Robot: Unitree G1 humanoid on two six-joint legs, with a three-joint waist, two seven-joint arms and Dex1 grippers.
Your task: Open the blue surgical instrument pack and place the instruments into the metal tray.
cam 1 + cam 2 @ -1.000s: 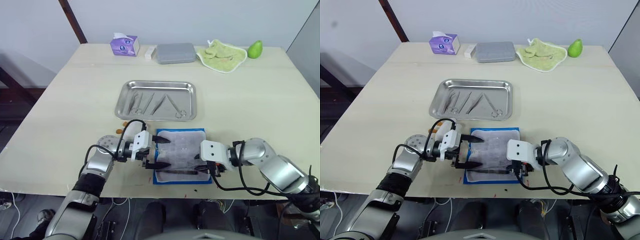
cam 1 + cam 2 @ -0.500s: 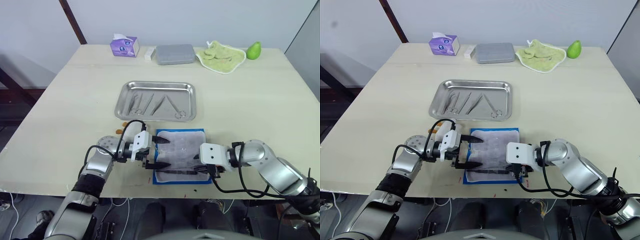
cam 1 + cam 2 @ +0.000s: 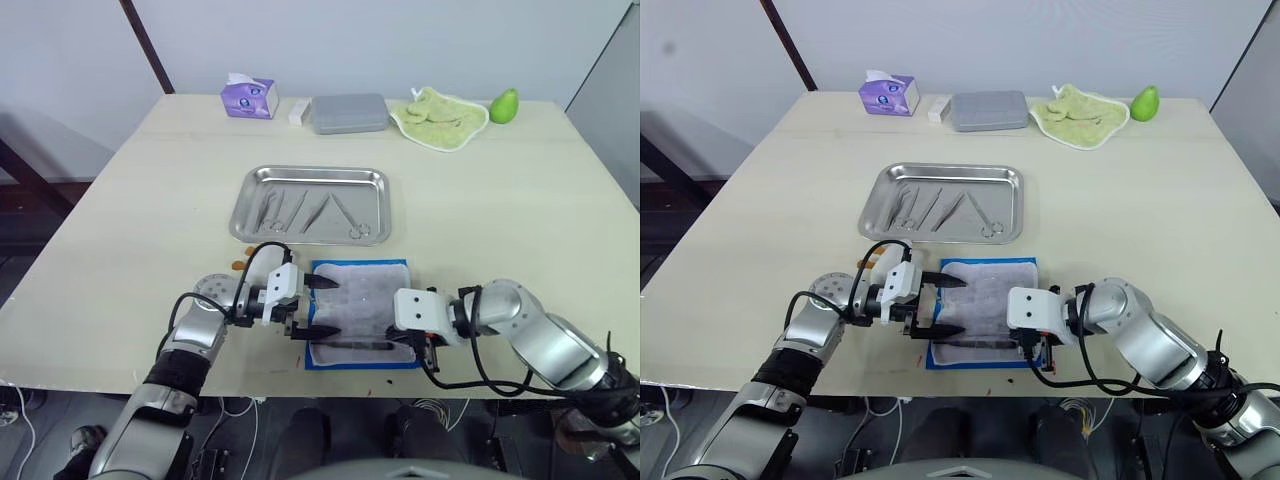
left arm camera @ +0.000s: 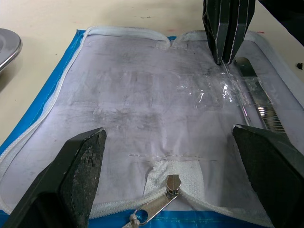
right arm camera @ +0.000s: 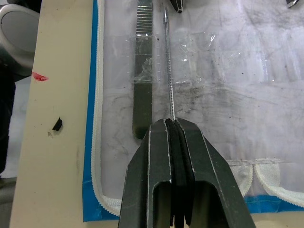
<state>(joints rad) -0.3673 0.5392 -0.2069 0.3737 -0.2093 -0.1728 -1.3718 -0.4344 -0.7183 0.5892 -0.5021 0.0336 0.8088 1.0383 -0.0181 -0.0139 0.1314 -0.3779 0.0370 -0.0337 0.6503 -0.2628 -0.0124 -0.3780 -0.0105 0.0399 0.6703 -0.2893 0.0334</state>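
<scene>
The blue surgical instrument pack (image 3: 362, 312) lies open near the table's front edge, grey-white lining up. My left gripper (image 3: 319, 307) is open at the pack's left side, its fingers (image 4: 80, 175) spread over the lining and zipper pull. From the right side, my right gripper (image 3: 403, 339) is shut on a thin metal instrument (image 5: 167, 71) that lies along the lining. A flat ridged instrument (image 5: 142, 85) lies beside it under a clear strap. The metal tray (image 3: 250, 200) sits just beyond the pack and holds several instruments (image 3: 300, 208).
Along the far edge stand a purple tissue box (image 3: 249, 98), a grey box (image 3: 349, 113), a green cloth (image 3: 438, 112) and a green pear (image 3: 503, 104). The table's front edge runs just below the pack.
My right gripper has shifted slightly left along the pack's near side. The left gripper has stayed in place.
</scene>
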